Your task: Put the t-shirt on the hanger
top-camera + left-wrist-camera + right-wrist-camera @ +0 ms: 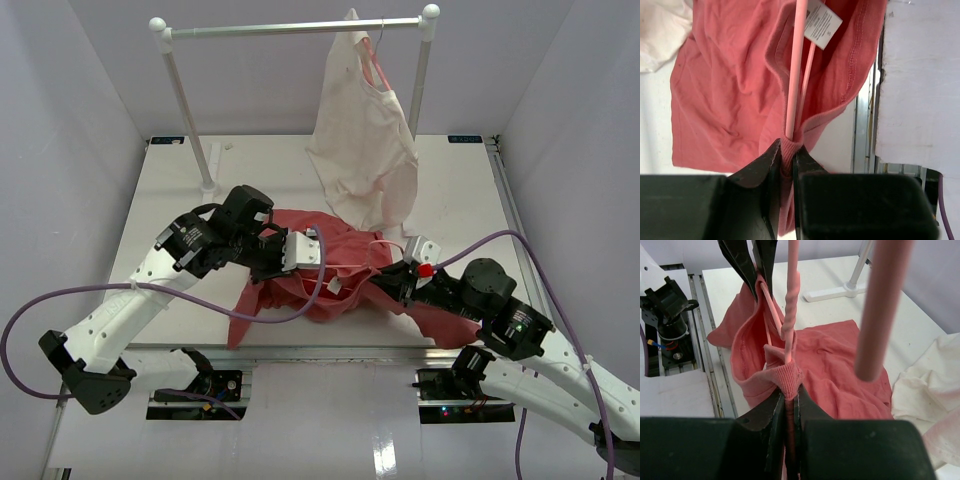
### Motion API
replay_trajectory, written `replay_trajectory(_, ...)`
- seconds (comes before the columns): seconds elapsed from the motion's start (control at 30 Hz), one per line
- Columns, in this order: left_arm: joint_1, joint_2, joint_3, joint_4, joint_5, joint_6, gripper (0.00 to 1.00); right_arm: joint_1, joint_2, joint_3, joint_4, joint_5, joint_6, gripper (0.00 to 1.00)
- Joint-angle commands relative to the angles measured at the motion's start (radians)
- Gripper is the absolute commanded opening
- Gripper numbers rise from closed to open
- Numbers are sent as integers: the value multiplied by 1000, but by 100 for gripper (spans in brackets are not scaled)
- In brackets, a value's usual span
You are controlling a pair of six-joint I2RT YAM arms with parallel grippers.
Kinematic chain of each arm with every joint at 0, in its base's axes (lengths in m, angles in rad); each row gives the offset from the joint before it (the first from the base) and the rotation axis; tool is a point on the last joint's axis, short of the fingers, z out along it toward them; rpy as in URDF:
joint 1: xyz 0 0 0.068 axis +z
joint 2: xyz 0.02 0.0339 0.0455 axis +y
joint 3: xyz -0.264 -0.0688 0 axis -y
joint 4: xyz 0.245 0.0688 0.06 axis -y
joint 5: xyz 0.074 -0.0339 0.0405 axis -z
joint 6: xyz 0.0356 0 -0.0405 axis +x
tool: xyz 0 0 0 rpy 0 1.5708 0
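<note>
The salmon t-shirt (pixel 300 290) lies crumpled in the middle of the table, its neck opening held up between both grippers. My left gripper (pixel 291 272) is shut on the ribbed collar (pixel 786 147). My right gripper (pixel 385 278) is shut on the opposite side of the collar (pixel 788 377). The thin pink wire hanger (pixel 796 75) runs through the neck opening, past the white label (pixel 822 22). In the right wrist view its twisted neck (pixel 790 315) rises from the collar and a blurred pink part (pixel 880 310) sits close to the lens. The left fingers (pixel 757 265) show there too.
A cream garment (pixel 365 140) hangs on another pink hanger from the white rail (pixel 290 27) at the back right, and its hem reaches the table beside the t-shirt (pixel 930 385). The rail's left post (pixel 190 110) stands at the back left. The table's near edge (pixel 865 130) is close.
</note>
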Motion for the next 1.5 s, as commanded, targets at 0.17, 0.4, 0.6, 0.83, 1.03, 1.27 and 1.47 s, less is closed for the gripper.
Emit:
replay_trajectory(0.17, -19, -26, -39, 149, 179, -13, 23, 12, 58, 2, 227, -34, 64, 8)
replay_trajectory(0.4, -20, -36, -68, 164, 191, 6, 11, 12, 68, -11, 262, -22, 78, 8)
replay_trajectory(0.6, -21, -88, -168, 327, 149, -79, 0, 14, 76, -29, 241, 47, 76, 8)
replay_trajectory(0.83, -16, -173, -247, 405, 4, -192, 0, 12, 3, -66, 157, 267, 94, 27)
replay_trajectory(1.03, -16, -264, -234, 396, -70, -228, 0, 12, -58, -73, 87, 363, 115, 39)
replay_trajectory(1.27, -16, -335, -218, 358, -134, -252, 0, 13, -13, -73, 85, 386, 140, 41)
replay_trajectory(1.47, -16, -345, -237, 344, -187, -257, 0, 12, 11, 10, 62, 366, 139, 48)
